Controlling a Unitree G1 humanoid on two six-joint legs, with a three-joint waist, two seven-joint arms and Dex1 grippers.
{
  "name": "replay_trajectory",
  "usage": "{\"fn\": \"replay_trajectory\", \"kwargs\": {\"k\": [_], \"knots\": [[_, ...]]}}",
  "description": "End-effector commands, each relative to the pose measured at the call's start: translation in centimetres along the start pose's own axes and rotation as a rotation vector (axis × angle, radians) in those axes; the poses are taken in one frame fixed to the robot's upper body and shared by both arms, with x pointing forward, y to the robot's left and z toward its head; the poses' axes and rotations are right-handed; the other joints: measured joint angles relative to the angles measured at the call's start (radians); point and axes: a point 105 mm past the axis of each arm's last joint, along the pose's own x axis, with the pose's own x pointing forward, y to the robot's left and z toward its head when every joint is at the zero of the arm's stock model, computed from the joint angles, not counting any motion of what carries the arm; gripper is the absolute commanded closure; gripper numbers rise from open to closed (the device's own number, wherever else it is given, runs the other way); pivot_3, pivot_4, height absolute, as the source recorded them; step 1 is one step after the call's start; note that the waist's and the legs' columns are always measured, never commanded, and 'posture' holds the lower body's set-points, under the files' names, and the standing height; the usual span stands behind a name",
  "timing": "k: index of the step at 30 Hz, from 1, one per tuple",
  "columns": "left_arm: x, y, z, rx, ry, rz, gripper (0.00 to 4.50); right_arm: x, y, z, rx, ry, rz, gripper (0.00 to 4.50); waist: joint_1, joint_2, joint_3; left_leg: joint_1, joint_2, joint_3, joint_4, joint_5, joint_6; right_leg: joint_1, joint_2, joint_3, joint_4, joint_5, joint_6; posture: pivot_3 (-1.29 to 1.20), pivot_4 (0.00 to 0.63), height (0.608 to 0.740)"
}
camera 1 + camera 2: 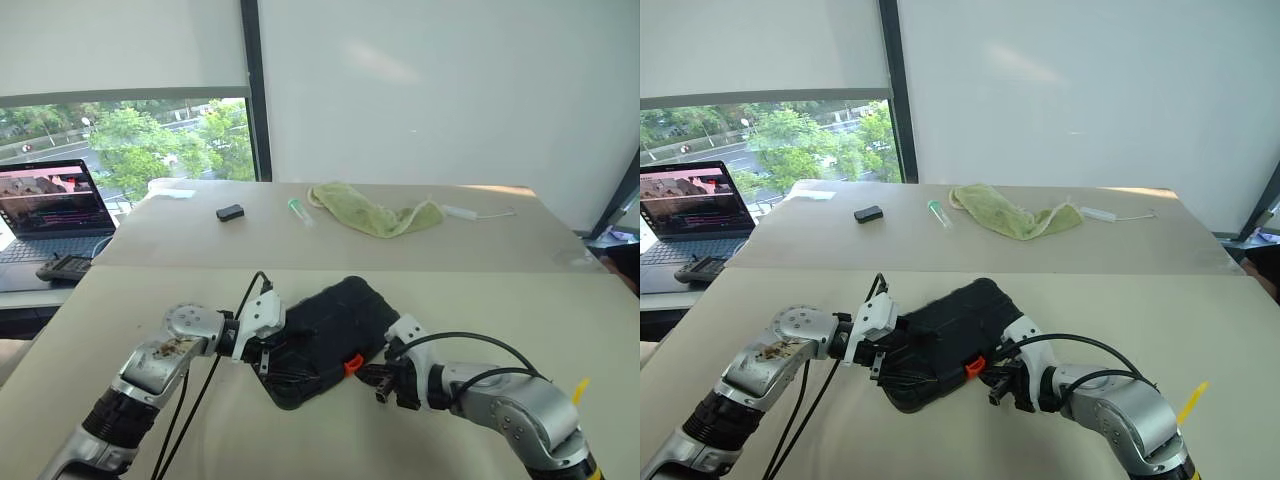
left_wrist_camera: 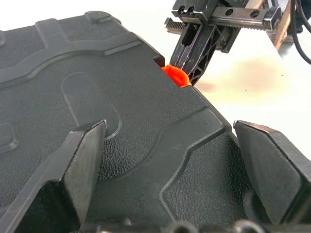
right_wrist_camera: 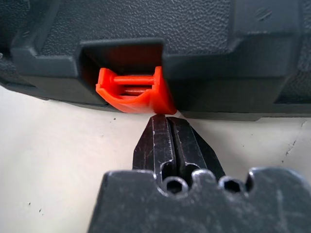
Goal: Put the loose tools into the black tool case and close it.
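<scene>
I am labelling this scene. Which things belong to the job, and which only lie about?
Job:
- black tool case, lid down
- orange latch
- right claw, shut, at the latch
- left claw, open over the case

Lying about:
- green cloth
- small black box
- laptop

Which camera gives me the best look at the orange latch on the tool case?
The right wrist view: the orange latch sits square on in its recess, with the shut right gripper just below it. The left wrist view catches one corner of it; the head views show a small orange spot.
</scene>
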Motion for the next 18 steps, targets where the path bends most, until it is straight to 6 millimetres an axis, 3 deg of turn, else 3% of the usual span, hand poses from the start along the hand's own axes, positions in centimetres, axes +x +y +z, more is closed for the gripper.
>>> {"fn": "replay_trajectory", "kwargs": {"k": [1, 5, 6, 9, 12, 18], "knots": [[0.8, -0.9, -2.2, -0.073, 0.053, -0.018, 0.00, -1.2, 0.8, 1.9, -0.069, -0.100, 0.026, 4.45, 0.001, 0.000, 0.000, 0.000, 0.000, 0.000, 0.000, 0.000, 0.000, 0.000, 0.000, 0.000, 0.000, 0.000, 0.000, 0.00, 0.150, 0.740], [-0.2, -0.3, -0.9, -0.078, -0.030, 0.050, 0.00, -3.9, 2.0, 0.9, -0.182, -0.090, 0.048, 4.45, 0.005, 0.003, -0.001, 0.000, 0.000, 0.000, 0.000, -0.001, 0.001, 0.000, -0.001, 0.000, -0.001, -0.001, 0.001, 0.00, 0.150, 0.740], [-0.9, 0.1, 0.2, -0.093, -0.114, 0.104, 0.00, -5.1, 1.9, 1.4, -0.195, -0.141, 0.020, 4.45, 0.006, 0.003, -0.001, -0.002, 0.000, 0.000, -0.001, -0.001, 0.002, -0.001, -0.002, -0.001, -0.001, -0.001, 0.002, 0.00, 0.150, 0.740], [-2.8, 0.0, 1.9, -0.145, -0.215, 0.150, 0.00, -7.9, 1.6, 2.3, -0.223, -0.257, -0.050, 3.77, 0.005, 0.002, -0.001, -0.004, 0.000, 0.000, -0.001, -0.002, 0.002, -0.002, -0.002, 0.000, -0.002, -0.002, 0.003, 0.00, 0.150, 0.740], [-5.0, -0.3, 2.8, -0.199, -0.283, 0.262, 0.00, -10.7, 0.8, 1.7, -0.239, -0.291, -0.139, 2.61, 0.008, 0.001, 0.000, -0.006, 0.000, 0.000, 0.000, -0.002, 0.002, -0.003, -0.002, -0.001, -0.001, -0.001, 0.003, 0.00, 0.150, 0.740], [-8.3, -3.1, 0.4, -0.302, -0.230, 0.418, 0.00, -14.8, -0.1, -0.5, -0.281, -0.246, -0.208, 0.74, 0.013, 0.001, 0.000, -0.002, 0.000, 0.000, 0.000, -0.003, 0.003, 0.000, -0.004, 0.000, -0.002, -0.002, 0.004, 0.00, 0.150, 0.740]]}}
